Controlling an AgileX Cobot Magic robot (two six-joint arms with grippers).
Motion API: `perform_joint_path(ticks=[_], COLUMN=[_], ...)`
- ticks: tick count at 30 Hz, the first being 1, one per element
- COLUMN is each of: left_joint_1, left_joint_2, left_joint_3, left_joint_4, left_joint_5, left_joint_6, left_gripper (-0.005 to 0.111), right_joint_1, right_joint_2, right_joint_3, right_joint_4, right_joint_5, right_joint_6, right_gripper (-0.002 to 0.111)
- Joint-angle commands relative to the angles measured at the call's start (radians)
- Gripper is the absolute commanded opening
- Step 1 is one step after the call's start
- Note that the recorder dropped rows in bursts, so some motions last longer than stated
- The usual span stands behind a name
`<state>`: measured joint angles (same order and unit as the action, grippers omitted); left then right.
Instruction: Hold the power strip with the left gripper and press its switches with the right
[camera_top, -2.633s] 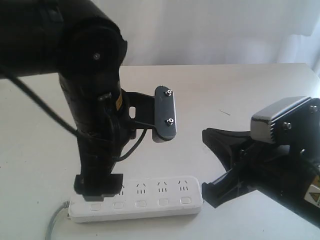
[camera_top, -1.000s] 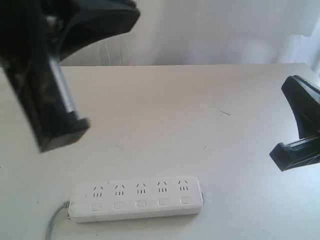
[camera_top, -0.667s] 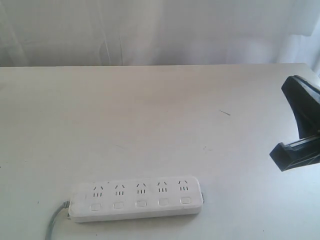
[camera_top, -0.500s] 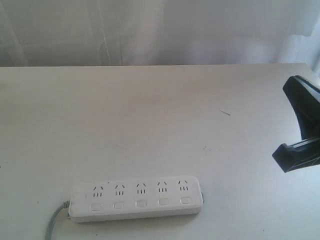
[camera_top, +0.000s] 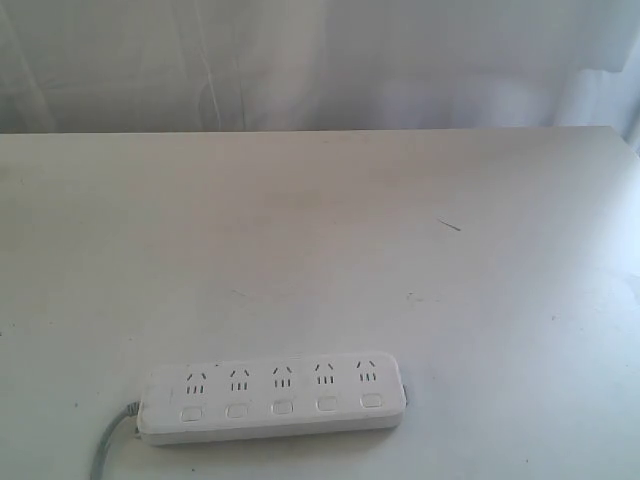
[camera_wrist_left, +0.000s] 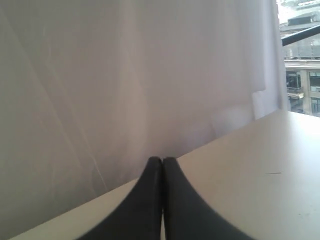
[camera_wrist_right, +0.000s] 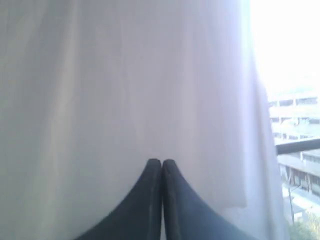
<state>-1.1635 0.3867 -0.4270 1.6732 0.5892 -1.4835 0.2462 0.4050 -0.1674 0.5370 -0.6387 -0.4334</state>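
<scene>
The white power strip (camera_top: 272, 397) lies alone near the table's front edge in the exterior view, its grey cord (camera_top: 108, 448) trailing off at the lower left. Its row of switches (camera_top: 282, 407) runs along the near side, one below each socket set. Neither arm shows in the exterior view. In the left wrist view my left gripper (camera_wrist_left: 162, 160) is shut with nothing between its fingers, raised and facing the curtain across the table. My right gripper (camera_wrist_right: 161, 162) is shut too, empty, pointing at the curtain and window.
The white table (camera_top: 330, 230) stretches behind the strip to a pale curtain (camera_top: 320, 60). A small dark mark (camera_top: 449, 225) lies right of centre. A window with buildings outside shows at the edge of the right wrist view.
The left arm left the exterior view about a second ago. The right gripper at the right edge has now withdrawn out of that view as well. The power strip has not moved.
</scene>
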Motion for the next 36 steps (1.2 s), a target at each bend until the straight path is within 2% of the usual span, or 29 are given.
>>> perform_joint_path(ticks=[1,9,24,29,32,36], left_joint_1=[-0.005,-0.005,-0.005,-0.005,-0.005,-0.005], left_joint_2=[0.055,0.154,0.165,0.165,0.165,0.165], left_joint_3=[0.014,0.02,0.02,0.02,0.02,0.02], left_joint_4=[0.071,0.071,0.071,0.071,0.071,0.071], left_joint_5=[0.061,0.063,0.057,0.057,0.059,0.057], left_joint_6=[-0.088,-0.092,-0.099,-0.107,-0.086,-0.086], left_gripper=[0.0,0.0,0.0,0.0,0.0,0.0], right_joint_1=[-0.052,-0.138,-0.14,-0.169,-0.234,-0.328], right_joint_2=[-0.152,-0.353,-0.373,-0.405,-0.405,-0.405], right_joint_3=[0.003,0.003,0.003,0.01,0.017,0.019], right_joint_4=[-0.006,-0.006,-0.006,-0.002,-0.111,-0.332], right_joint_5=[-0.001,-0.005,-0.005,0.143,0.162,0.351], right_joint_6=[0.004,0.004,0.004,0.004,0.002,-0.018], right_gripper=[0.0,0.0,0.0,0.0,0.0,0.0])
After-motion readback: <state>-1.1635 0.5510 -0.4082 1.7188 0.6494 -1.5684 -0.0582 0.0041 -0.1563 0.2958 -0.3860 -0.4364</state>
